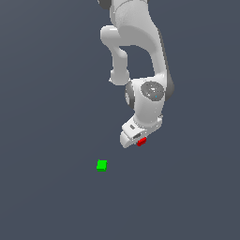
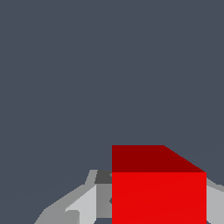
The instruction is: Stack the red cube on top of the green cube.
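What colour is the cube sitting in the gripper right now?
Bright red; the red cube shows best in the wrist view, between the gripper fingers.

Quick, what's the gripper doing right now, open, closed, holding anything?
Gripper: closed on the red cube, apart from the green cube.

bg: flat dk grey-blue surface [image 1: 47, 117] | plain, uniform, fills both views | no other items

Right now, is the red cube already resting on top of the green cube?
No, the red cube is at the pincer, while the green cube lies alone, apart, toward the exterior view's left.
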Controlling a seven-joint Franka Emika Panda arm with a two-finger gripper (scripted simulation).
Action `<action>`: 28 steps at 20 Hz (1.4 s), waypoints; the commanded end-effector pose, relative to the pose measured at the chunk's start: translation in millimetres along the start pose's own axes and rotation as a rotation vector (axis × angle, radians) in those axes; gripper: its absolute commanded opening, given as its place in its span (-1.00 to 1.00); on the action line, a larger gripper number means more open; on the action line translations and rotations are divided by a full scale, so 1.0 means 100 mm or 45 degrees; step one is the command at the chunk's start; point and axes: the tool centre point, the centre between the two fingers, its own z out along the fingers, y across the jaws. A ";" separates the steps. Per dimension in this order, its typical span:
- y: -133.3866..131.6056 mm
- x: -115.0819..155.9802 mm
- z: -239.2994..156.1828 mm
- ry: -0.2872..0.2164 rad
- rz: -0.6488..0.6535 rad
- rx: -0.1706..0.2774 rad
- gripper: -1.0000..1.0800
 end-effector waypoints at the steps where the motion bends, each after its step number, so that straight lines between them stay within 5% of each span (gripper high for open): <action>1: 0.27 -0.03 0.05 0.000 0.000 -0.001 -1.00; 14: 1.58 -0.12 0.31 0.000 0.001 0.000 -1.00; 28: 2.03 -0.12 0.40 0.000 0.001 0.000 -1.00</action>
